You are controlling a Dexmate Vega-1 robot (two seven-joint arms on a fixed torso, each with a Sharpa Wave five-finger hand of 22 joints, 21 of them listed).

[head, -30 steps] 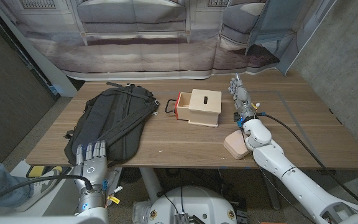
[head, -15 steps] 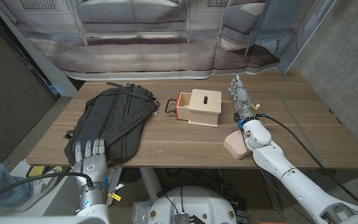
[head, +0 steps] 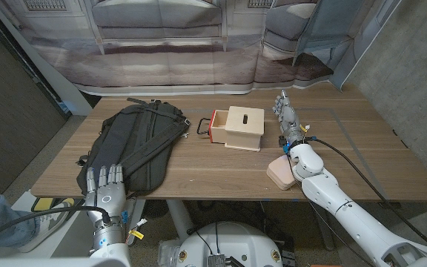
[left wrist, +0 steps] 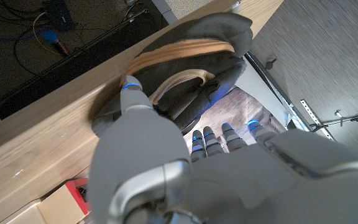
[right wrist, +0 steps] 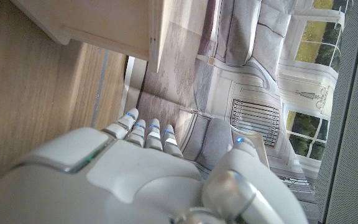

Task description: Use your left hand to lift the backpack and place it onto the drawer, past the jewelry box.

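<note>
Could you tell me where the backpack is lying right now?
In the head view the backpack lies on the table's left half, left of the drawer, with the left hand at its near end.

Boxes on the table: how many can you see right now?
2. The wooden drawer box sits mid-table, right of the backpack; the pink jewelry box lies near the front edge beside the right hand.

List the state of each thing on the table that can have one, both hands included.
backpack: lying flat, not lifted.
drawer: small wooden box, its drawer pulled partly out.
jewelry box: closed.
left hand: open, at the backpack's near end.
right hand: open, holding nothing.
</note>
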